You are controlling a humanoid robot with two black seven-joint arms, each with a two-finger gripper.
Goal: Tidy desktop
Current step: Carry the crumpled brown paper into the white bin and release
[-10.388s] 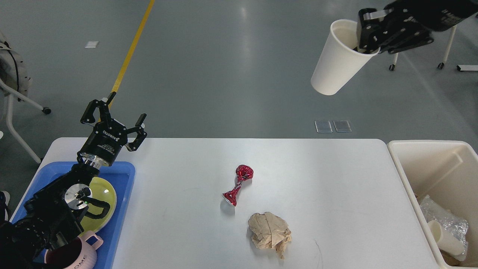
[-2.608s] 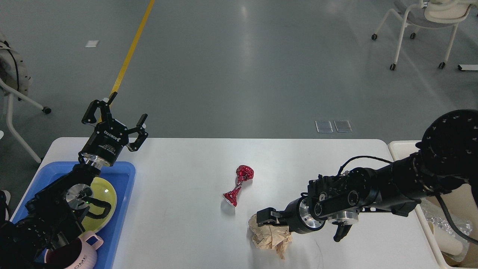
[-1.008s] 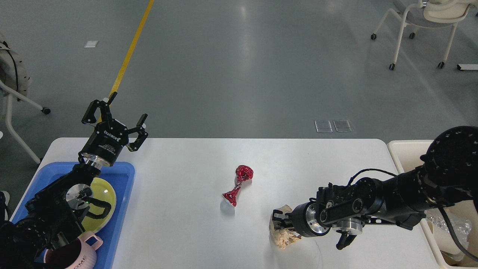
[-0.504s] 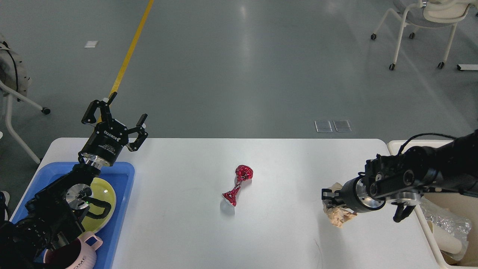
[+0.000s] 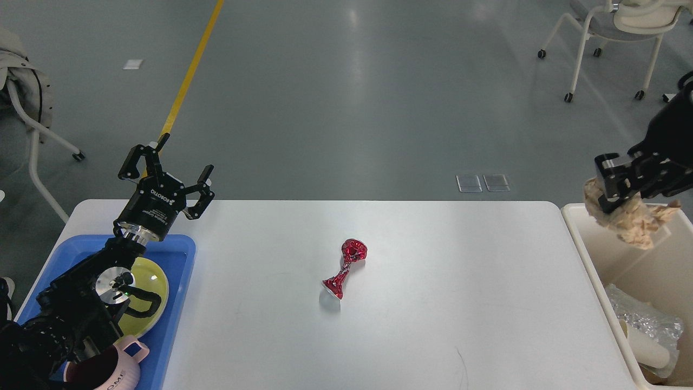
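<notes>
Spanning most of the view – bench: the bench [image 5: 433, 325] is a broad, smooth white slab, stiff and heavy by the look of it, not something to lift; it lies between the blue tray [image 5: 178, 325] at the left and the cream bin [image 5: 582, 238] touching its right end.
Bin contents: clear crinkled plastic and a white paper cup [image 5: 641, 346] lie inside.
Left arm pose: it rises from the lower left over the tray, wrist tilted up and away; the left gripper [image 5: 165, 165] has its fingers spread wide and grasps nothing.
Right arm pose: it comes in from the right edge, held high above the bin's far-left corner; the right gripper [image 5: 614, 181] has its fingers clenched on the paper ball [image 5: 631, 222].
Paper ball handling: crumpled brown paper, likely very light and soft, so it should drop freely once let go.
Red wrapper [image 5: 345, 268]: alone near the bench's middle, twisted foil, probably light, crushable and a little slippery; the narrow waist looks the best place to pinch.
</notes>
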